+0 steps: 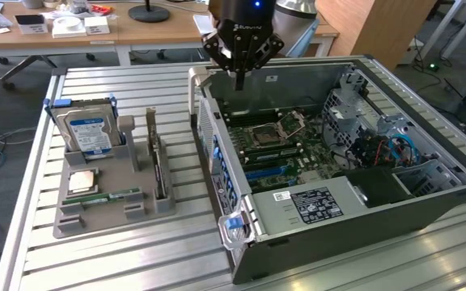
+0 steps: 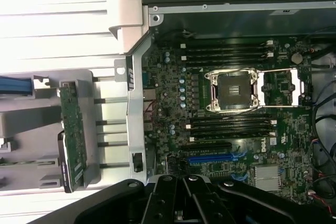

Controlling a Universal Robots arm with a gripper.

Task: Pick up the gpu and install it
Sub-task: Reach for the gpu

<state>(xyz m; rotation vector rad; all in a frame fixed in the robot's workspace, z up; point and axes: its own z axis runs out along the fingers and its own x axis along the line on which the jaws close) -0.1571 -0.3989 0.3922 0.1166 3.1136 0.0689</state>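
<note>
The gpu [image 1: 159,173] stands on edge in a slot of the grey holder [image 1: 104,212], at the exterior view's left of the open computer case [image 1: 363,200]. In the wrist view the gpu [image 2: 73,135] appears as a thin green-edged card beside the case wall. My gripper [image 1: 239,83] hangs over the far end of the case, above the motherboard [image 1: 278,151], well away from the card. Its fingers are shut together with nothing between them. The gripper [image 2: 184,182] points down at the motherboard [image 2: 173,85] near a blue slot [image 2: 210,158].
The holder also carries an upright blue-labelled hard drive [image 1: 87,130], a processor [image 1: 82,180] and a green memory stick [image 1: 111,196]. An empty processor socket [image 2: 233,90] lies open on the board. Case walls, drive cages [image 1: 354,115] and cables [image 1: 387,151] crowd the interior.
</note>
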